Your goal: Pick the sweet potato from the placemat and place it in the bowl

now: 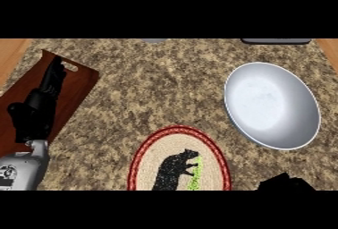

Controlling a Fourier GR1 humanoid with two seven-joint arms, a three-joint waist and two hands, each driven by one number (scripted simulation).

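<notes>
Off-task items on the speckled counter (152, 85)

A dark wooden cutting board (76, 87) lies at the far left, tilted; a grey object (154, 40) and a dark object (275, 41) sit at the far edge.

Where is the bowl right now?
In the head view, the bowl sits on the counter's right side, up and right of the oval placemat.

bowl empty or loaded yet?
Empty. The bowl shows only bare pale inside, rim to rim. No sweet potato is visible in it, or on the visible part of the placemat.
</notes>
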